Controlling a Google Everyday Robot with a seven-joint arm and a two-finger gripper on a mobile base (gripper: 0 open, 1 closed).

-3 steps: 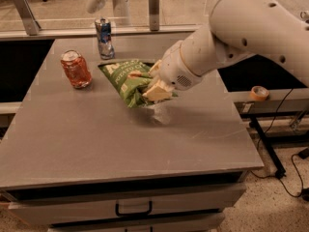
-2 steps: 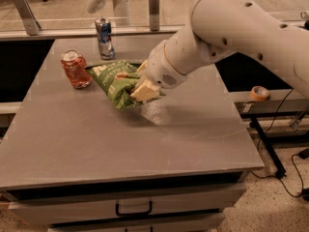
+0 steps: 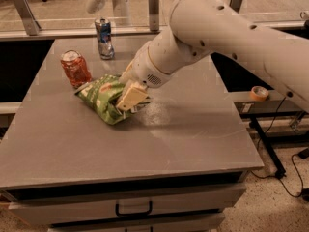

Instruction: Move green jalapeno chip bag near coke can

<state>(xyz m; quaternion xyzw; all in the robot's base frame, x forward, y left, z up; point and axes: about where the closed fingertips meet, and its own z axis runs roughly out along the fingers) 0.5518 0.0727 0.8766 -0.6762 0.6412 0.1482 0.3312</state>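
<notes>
**Camera view: hand lets go of the chip bag beside the coke can, at the left of the tabletop**

Camera view looks down on a grey tabletop (image 3: 188, 144) whose front edge runs across the lower part of the picture, above a drawer (image 3: 133, 208) with a dark pull. Its right edge slants down toward the near right corner. Beyond that edge are a lower shelf with a roll of tape (image 3: 259, 93) and a floor crossed by a black cable (image 3: 285, 178). The back edge meets a low glass partition.

The green jalapeno chip bag (image 3: 100, 98) lies on the left half of the tabletop. Its upper left corner is just beside the base of the coke can (image 3: 76, 68); contact between them cannot be made out. The coke can stands upright near the left edge. A blue and silver can (image 3: 104, 38) stands upright behind it, close to the back edge and apart from both.

Bare surface stretches in front of the bag to the front edge, and to its right as far as the right edge. The strip between the bag and the left edge is narrower.

The white arm (image 3: 212, 33) comes in from the upper right, thick and bent at the elbow, and slopes down and to the left across the middle of the tabletop. Its wrist tilts downward, so the cream-coloured hand (image 3: 131, 98) sits low at the bag's right side. The hand is opening at the crinkled foil there, letting go of the bag.
</notes>
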